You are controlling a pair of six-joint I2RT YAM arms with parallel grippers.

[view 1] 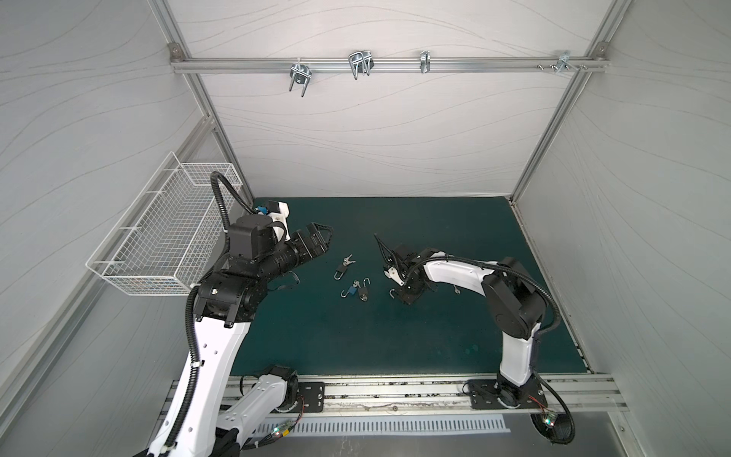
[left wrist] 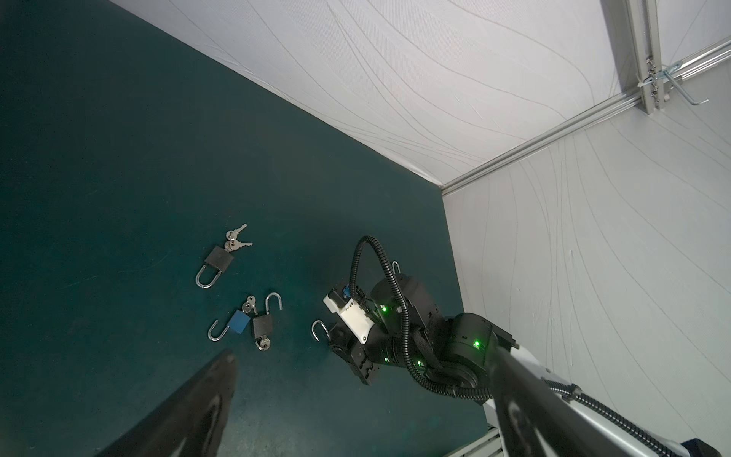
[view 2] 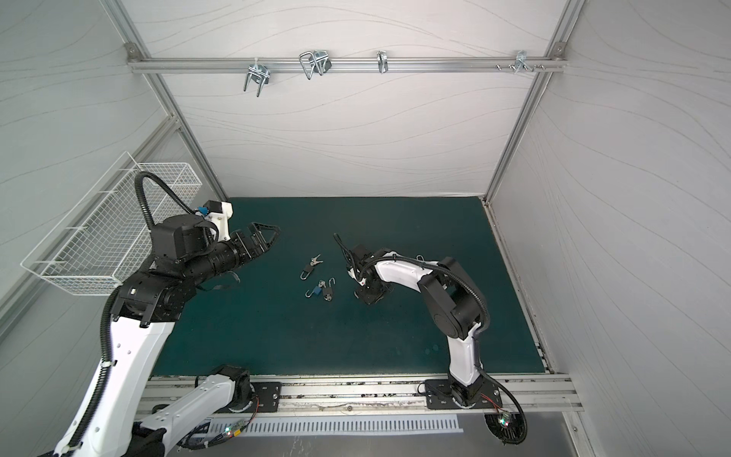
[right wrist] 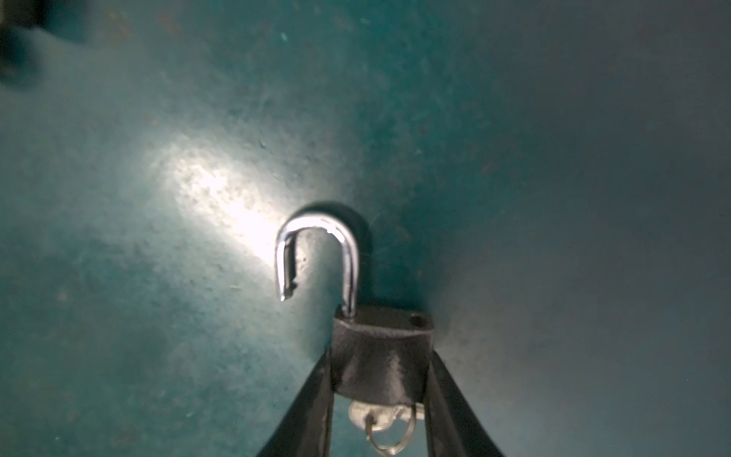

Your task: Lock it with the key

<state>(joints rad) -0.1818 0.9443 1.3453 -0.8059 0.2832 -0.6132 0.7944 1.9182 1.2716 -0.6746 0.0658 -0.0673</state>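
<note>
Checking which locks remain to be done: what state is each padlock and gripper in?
Upper black padlock: shackle open.
Blue padlock: shackle open.
Lower black padlock: shackle open, key inserted.
Gripped padlock: shackle open, key inserted.
Left gripper: open, empty.
Right gripper: closed on that padlock's body.
</note>
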